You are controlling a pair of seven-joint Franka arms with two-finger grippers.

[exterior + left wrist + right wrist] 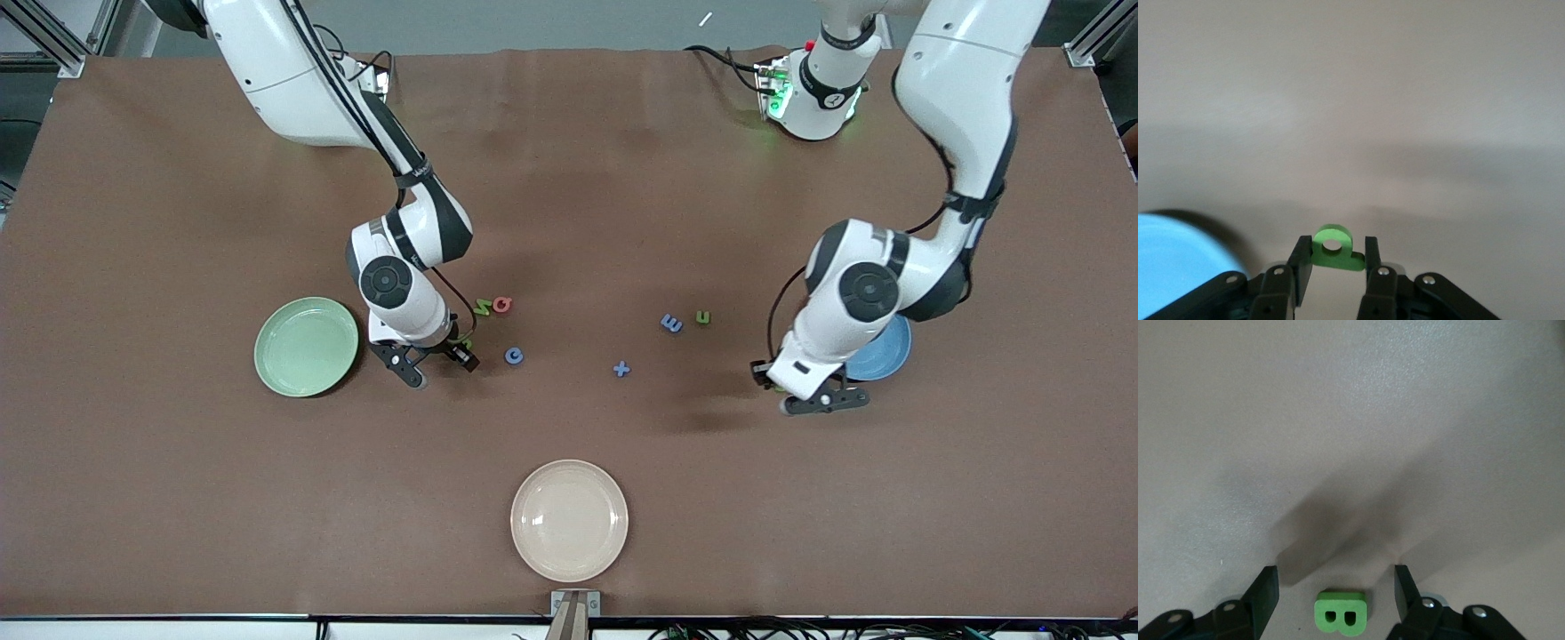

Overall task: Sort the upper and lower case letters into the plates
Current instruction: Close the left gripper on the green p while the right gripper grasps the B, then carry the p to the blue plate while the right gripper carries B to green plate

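My right gripper (442, 367) (1336, 593) is low over the table beside the pale green plate (307, 346). It is open, with a green B (1341, 611) lying flat between its fingers and a gap on each side. My left gripper (825, 402) (1336, 257) is shut on a green p (1336, 249), just off the rim of the blue plate (889, 356) (1171, 260), which the arm partly hides. Loose on the table lie a green N (482, 308), red Q (502, 305), blue C (514, 356), blue t (621, 368), blue m (672, 323) and green u (703, 316).
A cream-beige plate (569, 520) sits near the front edge of the brown table, mid-width. The N, Q and C lie close beside my right gripper, toward the table's middle. Both arms' bases and cables stand along the table's back edge.
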